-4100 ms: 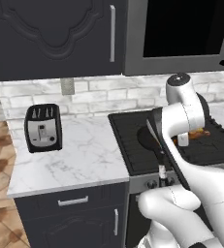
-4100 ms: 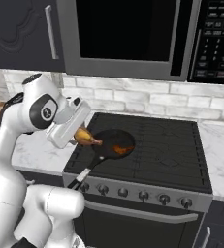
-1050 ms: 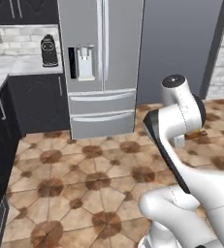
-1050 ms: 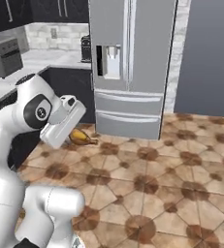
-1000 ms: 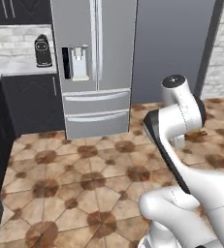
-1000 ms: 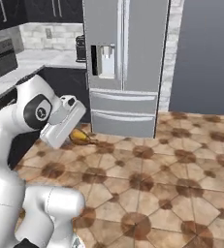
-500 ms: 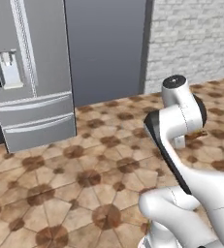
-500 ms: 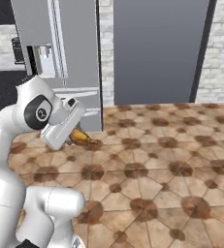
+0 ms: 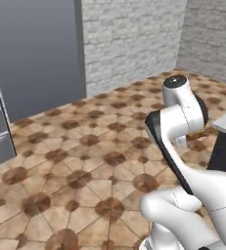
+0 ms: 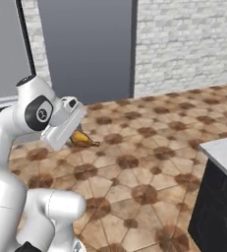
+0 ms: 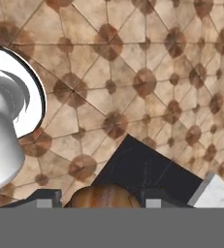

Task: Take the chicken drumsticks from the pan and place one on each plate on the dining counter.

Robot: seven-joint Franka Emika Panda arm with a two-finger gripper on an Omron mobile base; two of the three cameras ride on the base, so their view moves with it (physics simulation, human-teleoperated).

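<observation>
Kitchen floor scene with the arm folded close to its base. No pan or plate is in view; the only holder of a task thing is the gripper [image 10: 76,139] itself. One drumstick [image 10: 82,140], golden brown, sits between the fingers, which are closed partway on it. In the right base view it juts out past the white hand, above the brown patterned floor [image 10: 149,162]. In the hand view the drumstick [image 11: 103,196] shows as a rounded brown lump between the two dark fingertips [image 11: 44,198].

A corner of the counter [image 10: 223,150], white marble on a dark base, shows at the right edge of both base views; in the hand view the counter [image 11: 215,191] lies to the lower right, well apart from the drumstick.

Compared with half a second ago, the whole scene has shifted: the fridge has slid almost out at the left, a brick wall [image 9: 129,39] and grey panel [image 9: 33,53] fill the background, and the counter corner has come into sight. The arm's pose and its hold on the drumstick are unchanged.
</observation>
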